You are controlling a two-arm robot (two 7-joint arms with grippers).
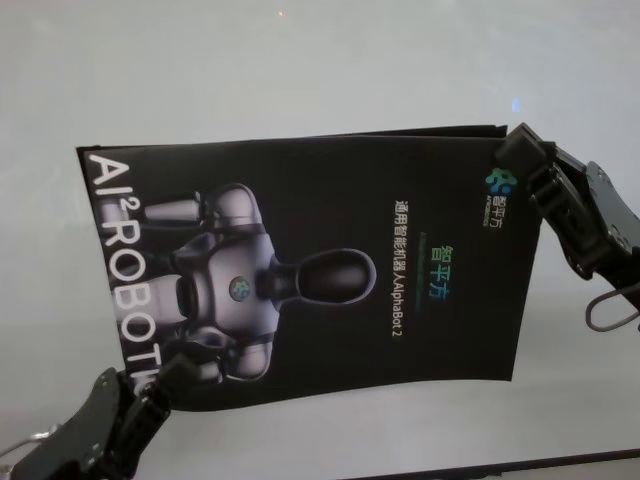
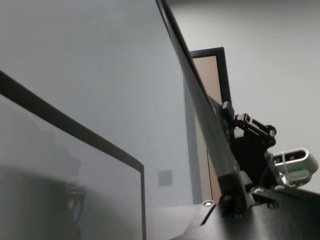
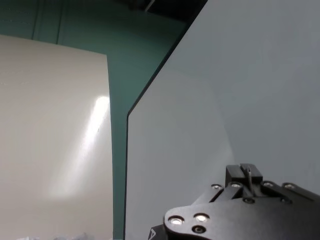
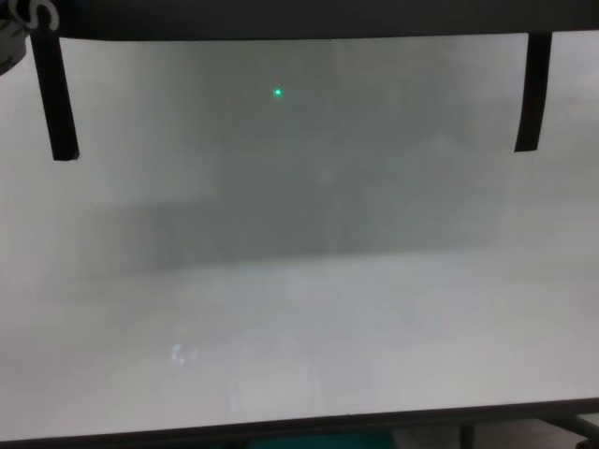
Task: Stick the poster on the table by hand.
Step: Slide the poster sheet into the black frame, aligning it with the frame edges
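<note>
Head view: the poster (image 1: 310,270) is above the tabletop (image 1: 300,70), the left end effector (image 1: 165,375) clamped on its near-left corner and the right end effector (image 1: 520,150) on its far-right corner. Chest view: two tape strips (image 4: 53,94) hang from the poster's edge

Black poster (image 1: 330,270) above white table (image 1: 300,70)

Dim, hazy light; soft glare streaks the table (image 1: 300,70).
</note>
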